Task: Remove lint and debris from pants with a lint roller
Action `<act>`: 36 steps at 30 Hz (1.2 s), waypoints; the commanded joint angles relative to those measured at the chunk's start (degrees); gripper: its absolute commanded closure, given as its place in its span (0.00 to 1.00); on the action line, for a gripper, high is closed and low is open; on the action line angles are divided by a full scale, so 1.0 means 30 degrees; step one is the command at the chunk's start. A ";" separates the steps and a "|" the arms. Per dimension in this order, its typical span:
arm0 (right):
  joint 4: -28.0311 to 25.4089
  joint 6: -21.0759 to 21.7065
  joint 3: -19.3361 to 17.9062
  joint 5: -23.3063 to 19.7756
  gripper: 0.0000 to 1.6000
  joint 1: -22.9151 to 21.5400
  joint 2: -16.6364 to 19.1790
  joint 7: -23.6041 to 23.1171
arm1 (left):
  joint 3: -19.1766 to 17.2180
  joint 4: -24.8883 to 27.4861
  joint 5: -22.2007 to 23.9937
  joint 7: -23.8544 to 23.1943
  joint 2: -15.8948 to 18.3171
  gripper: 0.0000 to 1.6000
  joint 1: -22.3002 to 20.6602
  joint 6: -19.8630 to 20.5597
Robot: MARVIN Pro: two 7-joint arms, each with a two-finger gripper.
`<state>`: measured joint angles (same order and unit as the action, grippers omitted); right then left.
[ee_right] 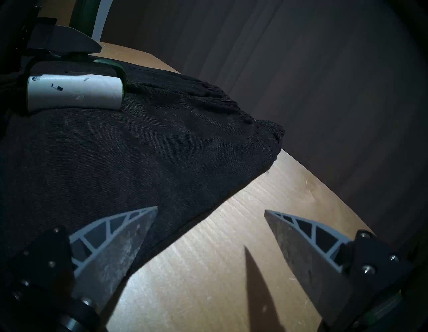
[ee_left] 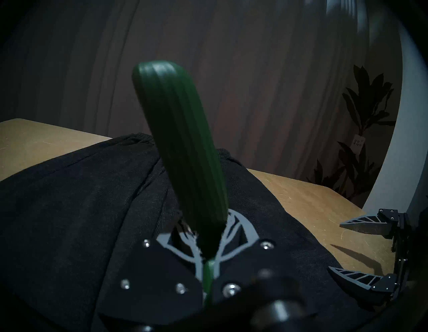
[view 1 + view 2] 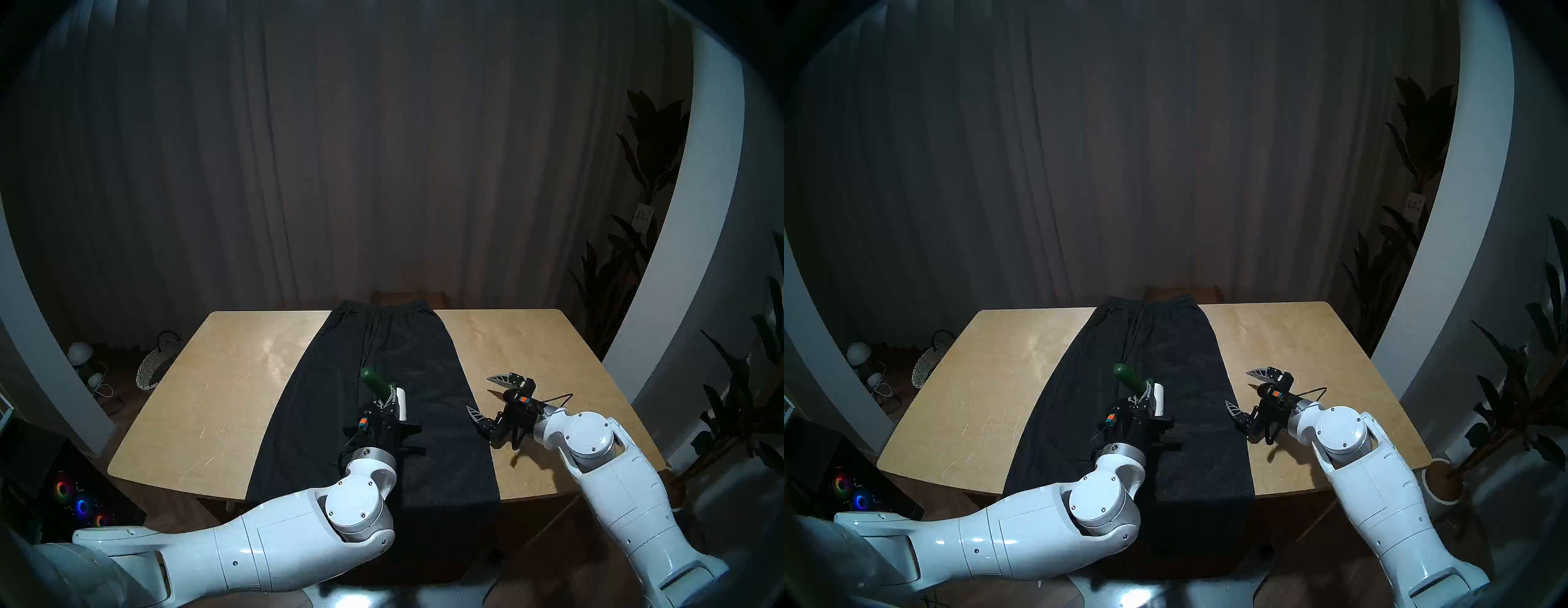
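Dark pants [image 3: 322, 403] [image 3: 1081, 403] lie flat down the middle of the table, waistband at the far edge and hems hanging over the near edge. My left gripper [image 3: 388, 405] [image 3: 1142, 402] [image 2: 208, 243] is shut on the lint roller [image 3: 401, 403] [image 3: 1158, 399] at the neck. Its dark green handle [image 2: 180, 150] points up and away. The white roll [image 1: 74, 92] rests on the cloth [image 1: 139, 150] and carries a few dark specks [image 1: 58, 87]. No lint or debris can be made out on the cloth. My right gripper [image 3: 479, 392] [image 3: 1238, 387] [image 1: 211, 209] is open and empty, low at the pants' right edge.
The wooden table [image 3: 212, 403] has bare top on both sides of the pants. On the floor at the left are a woven basket [image 3: 152, 369] and a computer with glowing fans [image 3: 80, 505]. Potted plants [image 3: 653, 212] stand at the right, and a curtain hangs behind.
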<state>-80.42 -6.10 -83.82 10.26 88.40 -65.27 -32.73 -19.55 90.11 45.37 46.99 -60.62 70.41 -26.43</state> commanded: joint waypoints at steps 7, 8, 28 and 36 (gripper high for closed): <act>0.0904 0.0404 0.0368 0.0517 0.00 0.0179 0.0317 0.0230 | -0.0180 0.0240 0.0273 -0.0560 0.1212 1.00 0.0120 -0.0380; 0.0939 0.0405 0.0383 0.0507 0.00 0.0158 0.0342 0.0257 | -0.0189 0.0270 0.0309 -0.0603 0.1252 1.00 0.0121 -0.0398; 0.1332 0.0388 0.0745 0.0370 0.00 -0.0052 0.0626 0.0642 | -0.0067 0.2975 -0.1228 -0.2205 0.2446 1.00 -0.0143 -0.1948; 0.1464 0.0485 0.0921 0.0347 0.00 -0.0194 0.0724 0.0763 | -0.0406 0.3875 -0.1346 -0.1776 0.2944 1.00 -0.0069 -0.1915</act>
<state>-78.75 -5.93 -81.76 10.04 86.40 -63.84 -30.26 -19.67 98.85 42.55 41.20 -52.93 70.93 -31.23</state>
